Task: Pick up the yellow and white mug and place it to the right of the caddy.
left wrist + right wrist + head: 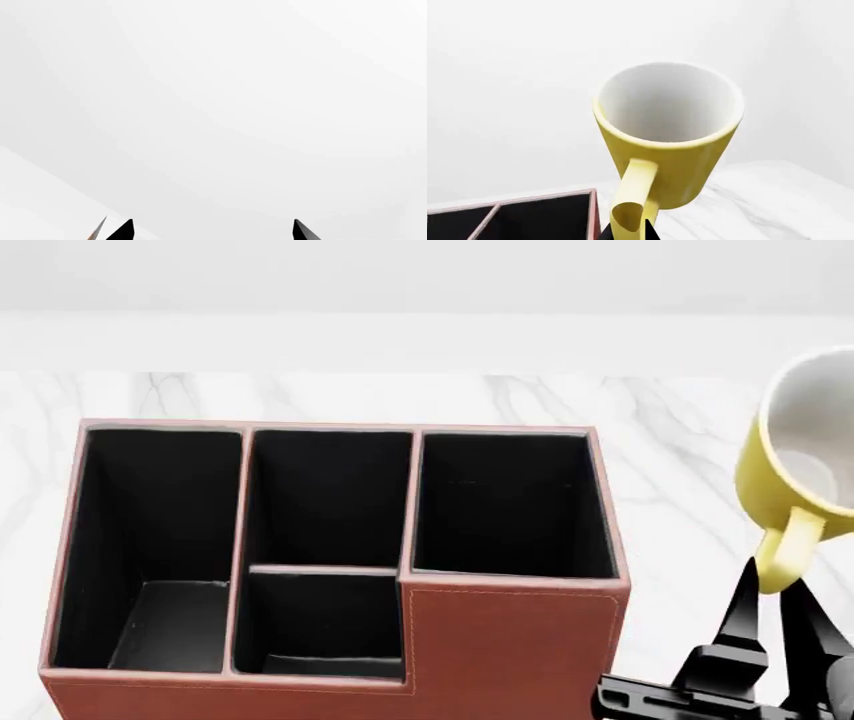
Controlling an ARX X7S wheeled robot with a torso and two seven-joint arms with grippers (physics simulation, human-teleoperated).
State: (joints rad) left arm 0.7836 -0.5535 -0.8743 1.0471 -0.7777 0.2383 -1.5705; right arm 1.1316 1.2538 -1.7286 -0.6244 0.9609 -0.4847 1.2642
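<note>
1. Your right pincer point(781, 610) is clamped on the handle of the yellow and white mug point(801, 445), gripping the loop's lower end from below.
2. The mug is held up off the table point(667, 410), tilted so its white inside faces the head camera, with its handle pointing down toward the pincer.
3. In the head view the mug sits at the right edge, partly cut off, to the right of the caddy point(514, 650) and apart from it.
4. The caddy stands upright on the marbled table with its stepped front toward you; all four black compartments look empty.
5. From the right wrist view, a corner of the caddy shows just beside the mug's handle point(630, 205).
6. Your left pincer point(212, 231) shows only two dark fingertips set wide apart, holding nothing, facing a plain white background.
</note>
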